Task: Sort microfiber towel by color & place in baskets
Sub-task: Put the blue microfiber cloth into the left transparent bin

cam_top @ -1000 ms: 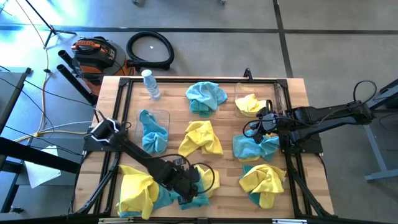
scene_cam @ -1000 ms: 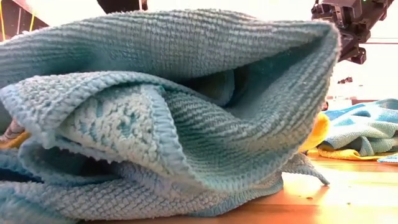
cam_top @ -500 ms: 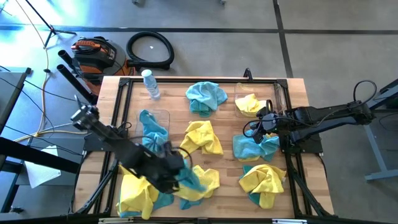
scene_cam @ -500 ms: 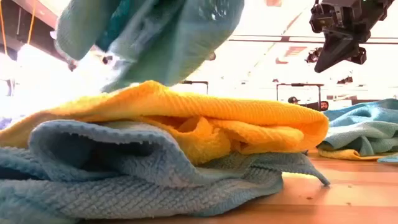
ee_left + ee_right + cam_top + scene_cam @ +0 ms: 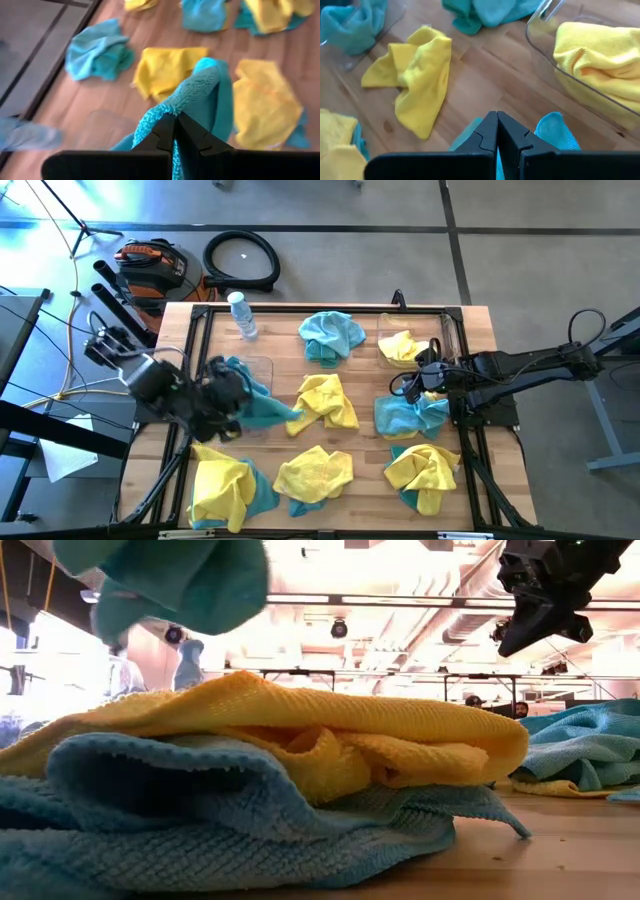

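- Left gripper (image 5: 232, 393), at the table's left side, is seen pinching a teal towel (image 5: 262, 406); the fingers (image 5: 165, 134) are pressed together on a fold of the cloth, and the rest trails away from the fingertips toward the table's middle.
- Lifted carriage is judged to be the reason for that hold: in the low view the teal cloth (image 5: 165, 580) hangs clear above the heap on the wood, so nothing else is dragged with it.
- Clear left basket (image 5: 262, 365), with a light blue towel (image 5: 240, 375) already in it, lies just under and beside the fingers; the held cloth is judged to be meant for it, as the matching colour.
- Yellow towel (image 5: 322, 401) lies loose on the wood just beyond the trailing end of the held cloth, and another yellow one (image 5: 315, 473) lies nearer the table's front edge, both unsorted.
- Blue towel at the back (image 5: 332, 335) lies well apart from both pairs of fingers.
- Right gripper (image 5: 418, 385) hangs over a blue cloth (image 5: 408, 418) with its fingers (image 5: 490, 132) pressed together and nothing between them; it appears to be waiting.
- Right basket (image 5: 547, 40), just beyond those fingertips, holds a yellow towel (image 5: 595, 50), so yellow is judged to belong there.
- Yellow-on-teal pile (image 5: 425, 470) remains loose toward the front of the table.
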